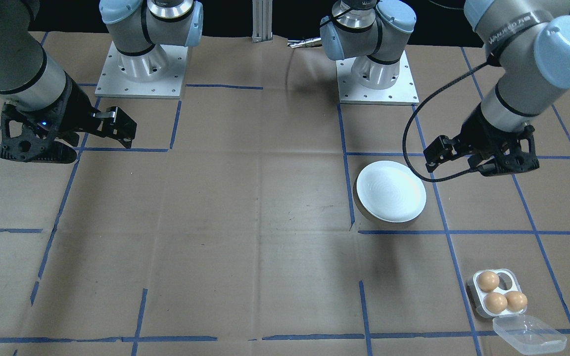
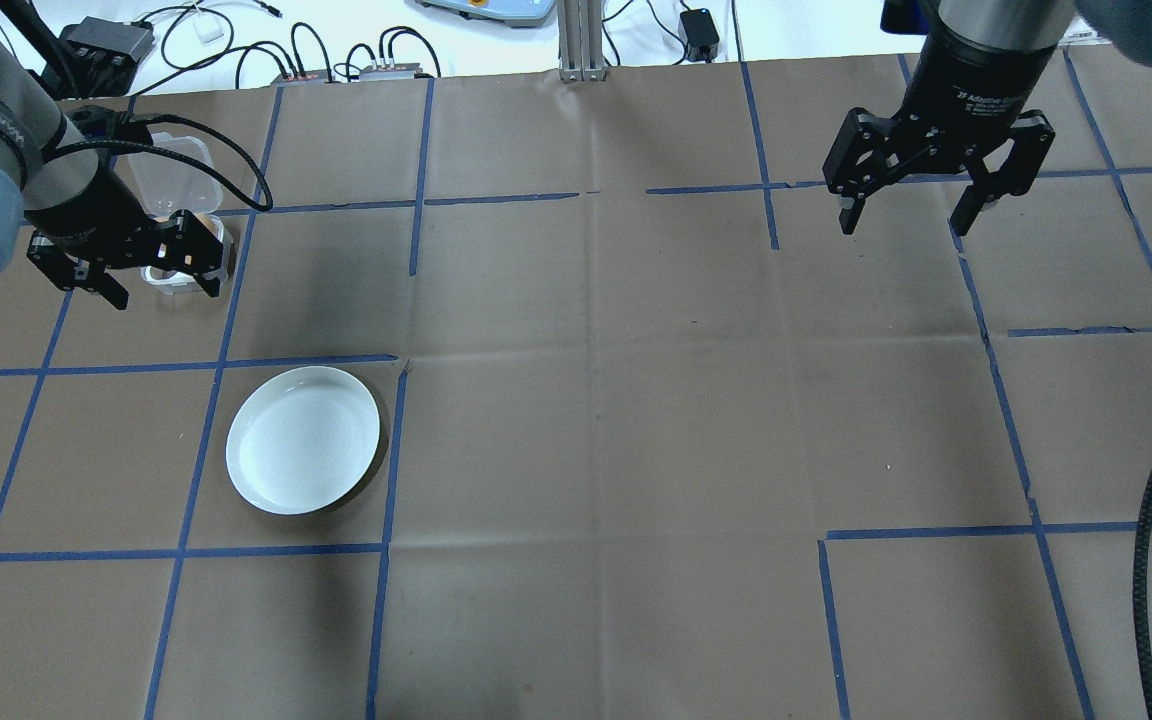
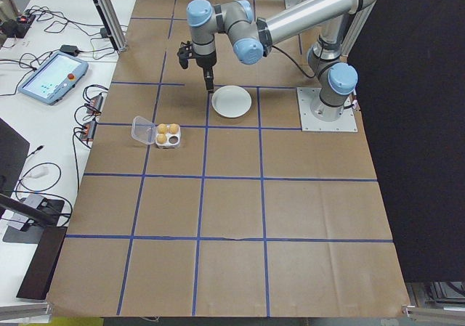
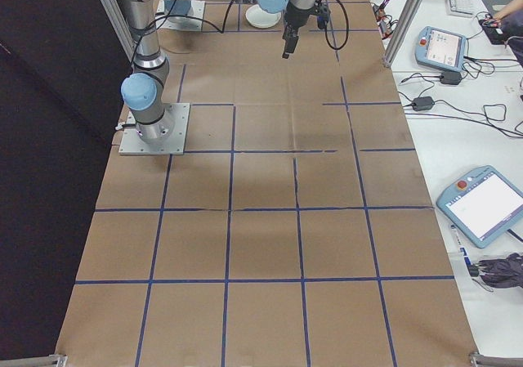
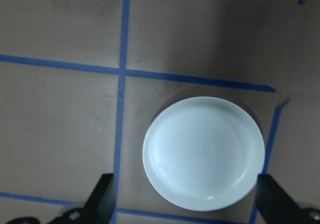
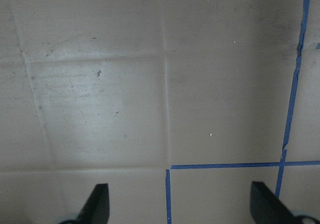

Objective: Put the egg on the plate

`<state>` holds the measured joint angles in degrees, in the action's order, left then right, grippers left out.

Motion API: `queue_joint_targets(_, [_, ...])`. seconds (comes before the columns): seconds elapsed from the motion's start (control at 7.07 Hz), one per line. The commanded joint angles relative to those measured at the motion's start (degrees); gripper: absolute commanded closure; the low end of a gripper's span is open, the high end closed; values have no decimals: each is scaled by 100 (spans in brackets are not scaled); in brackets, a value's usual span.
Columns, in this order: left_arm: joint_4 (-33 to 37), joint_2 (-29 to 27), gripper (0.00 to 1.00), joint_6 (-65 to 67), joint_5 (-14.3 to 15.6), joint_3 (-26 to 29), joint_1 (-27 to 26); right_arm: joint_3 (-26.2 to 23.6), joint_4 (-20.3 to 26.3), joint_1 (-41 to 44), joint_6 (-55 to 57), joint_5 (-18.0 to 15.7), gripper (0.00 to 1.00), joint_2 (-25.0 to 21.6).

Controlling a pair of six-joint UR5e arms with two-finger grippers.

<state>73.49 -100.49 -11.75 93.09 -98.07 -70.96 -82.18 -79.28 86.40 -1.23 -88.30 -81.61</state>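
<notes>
Right now, from across the tabletop (image 1: 265, 198), the left gripper (image 1: 455, 158) hangs with its jaws spread wide and empty just beside the bare white plate (image 1: 390, 191), while the eggs (image 1: 495, 301) sit three together in the square egg tray (image 1: 478, 296) well nearer the operators' edge, its clear lid (image 1: 530, 335) flipped open beside it; I'd judge nothing has been picked yet. The right gripper (image 1: 117, 129) waits far off on the other side, jaws also wide, out of the way. From over the robot's shoulders, the left gripper (image 2: 151, 265) covers most of the tray, so the eggs are hidden there, and the plate (image 2: 303, 439) lies nearer the robot, apart from it; the right gripper (image 2: 908, 205) hovers over bare paper. From the left end, one cup of the egg tray (image 3: 168, 136) looks empty. The left wrist camera looks straight down on the plate (image 5: 203, 153), between the finger pads (image 5: 105, 194). The right wrist sees only brown paper and blue tape lines (image 6: 225, 165). Nothing blocks the path from tray to plate that I can see.
</notes>
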Motion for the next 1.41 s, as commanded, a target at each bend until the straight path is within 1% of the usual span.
queue_joint_targets(0.0, [-317, -785, 0, -658, 78, 436, 344, 0, 0, 0, 0, 5, 0, -4])
queue_joint_targets(0.14, [-805, -1075, 0, -731, 78, 499, 494, 0, 0, 0, 0, 6, 0, 5])
queue_joint_targets(0.28, [-1063, -1331, 0, -680, 87, 534, 495, 0, 0, 0, 0, -3, 0, -4])
queue_joint_targets(0.42, [-1152, -1533, 0, -679, 69, 630, 504, 0, 0, 0, 0, 5, 0, -4])
queue_joint_targets(0.71, [-1110, -2129, 0, -635, 60, 1261, 504, 0, 0, 0, 0, 5, 0, -4])
queue_joint_targets(0.85, [-1066, -2368, 0, -583, 43, 1447, 443, 0, 0, 0, 0, 6, 0, -4])
queue_joint_targets(1.27, [-1065, -2467, 7, -179, 25, 1484, 425, 0, 0, 0, 0, 5, 0, -4])
